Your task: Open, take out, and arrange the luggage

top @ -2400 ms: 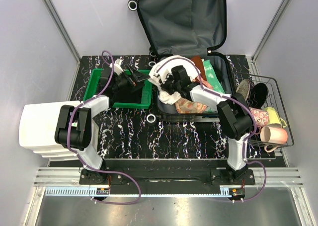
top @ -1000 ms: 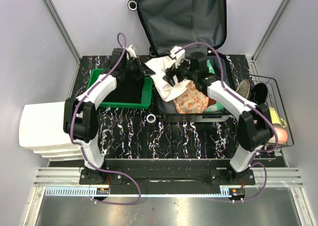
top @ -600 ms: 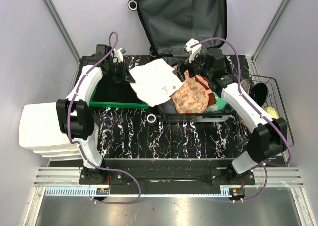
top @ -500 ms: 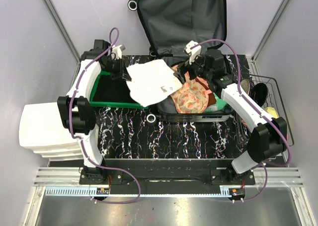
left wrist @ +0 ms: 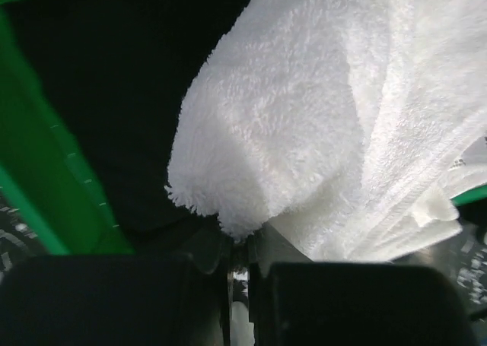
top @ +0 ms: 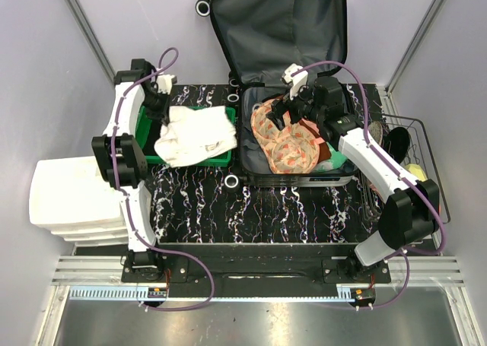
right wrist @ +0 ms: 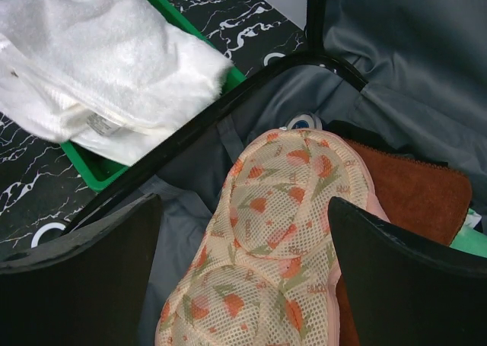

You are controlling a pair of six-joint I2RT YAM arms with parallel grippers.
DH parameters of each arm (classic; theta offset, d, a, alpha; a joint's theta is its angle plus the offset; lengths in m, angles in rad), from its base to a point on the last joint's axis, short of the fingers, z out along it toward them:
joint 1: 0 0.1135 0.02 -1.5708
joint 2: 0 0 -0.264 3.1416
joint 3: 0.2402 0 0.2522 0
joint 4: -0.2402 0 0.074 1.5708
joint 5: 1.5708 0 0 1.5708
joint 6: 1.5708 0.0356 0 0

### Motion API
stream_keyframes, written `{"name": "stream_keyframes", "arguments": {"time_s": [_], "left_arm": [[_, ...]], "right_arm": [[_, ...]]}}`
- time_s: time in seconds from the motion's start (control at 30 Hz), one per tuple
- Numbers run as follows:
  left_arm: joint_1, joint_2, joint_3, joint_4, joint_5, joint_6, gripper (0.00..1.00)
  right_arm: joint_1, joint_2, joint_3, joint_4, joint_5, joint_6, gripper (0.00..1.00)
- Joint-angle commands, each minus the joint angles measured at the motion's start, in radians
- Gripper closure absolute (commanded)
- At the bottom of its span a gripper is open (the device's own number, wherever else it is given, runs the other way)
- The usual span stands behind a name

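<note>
We see the luggage (top: pixel 281 26) lying open at the upper centre of the overhead view, its lid propped against the back wall and its base on the black marbled tabletop (top: pixel 304 209). Our left hand (top: pixel 162 112) is clamped on a white towel (top: pixel 194 137) draped over the green bin (top: pixel 217 160) at left. Our right hand (top: pixel 280 119) hovers spread wide and empty over a tulip-print mesh bag (top: pixel 285 144) inside the case. Opening looks done; we judge the bag and a rust cloth (right wrist: pixel 411 194) remain to unpack.

Enclosed by plain pale lilac walls (top: pixel 46 72); black, white-veined marble-patterned tabletop (top: pixel 289 209) below, white plastic drawer unit (top: pixel 61 198) at left.
</note>
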Motion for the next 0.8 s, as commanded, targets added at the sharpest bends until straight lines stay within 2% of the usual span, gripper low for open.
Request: {"name": "stream_keyframes", "arguments": {"time_s": [0.0, 0.2, 0.37, 0.43, 0.5, 0.53, 0.6, 0.7, 0.77], "left_arm": [[0.064, 0.021, 0.073, 0.097, -0.167, 0.07, 1.0], [0.077, 0.013, 0.077, 0.233, -0.272, 0.098, 1.0], [0.075, -0.001, 0.011, 0.347, -0.278, 0.141, 0.99], [0.077, 0.028, 0.017, 0.352, -0.301, 0.159, 0.9], [0.077, 0.042, 0.024, 0.343, -0.384, 0.145, 0.55], [0.077, 0.049, 0.035, 0.329, -0.389, 0.13, 0.42], [0.078, 0.036, 0.072, 0.28, -0.322, 0.09, 0.26], [0.075, -0.057, 0.058, 0.287, -0.147, 0.04, 0.08], [0.071, -0.146, 0.029, 0.306, -0.059, 0.029, 0.06]], "right_arm": [[-0.005, -0.009, 0.008, 0.007, 0.017, 0.006, 0.0], [-0.004, -0.009, 0.008, 0.002, 0.014, 0.003, 0.0], [-0.005, -0.005, 0.01, -0.006, 0.014, -0.006, 0.0], [-0.005, -0.002, 0.01, -0.015, 0.015, -0.013, 0.0], [-0.005, 0.0, 0.02, -0.03, 0.017, -0.023, 0.0], [-0.005, 0.002, 0.025, -0.058, 0.021, -0.027, 0.0], [-0.013, 0.018, 0.053, -0.101, 0.027, -0.027, 0.0], [-0.044, 0.046, 0.097, -0.197, 0.0, -0.023, 0.01], [-0.053, 0.073, 0.134, -0.285, -0.023, -0.047, 0.01]]}}
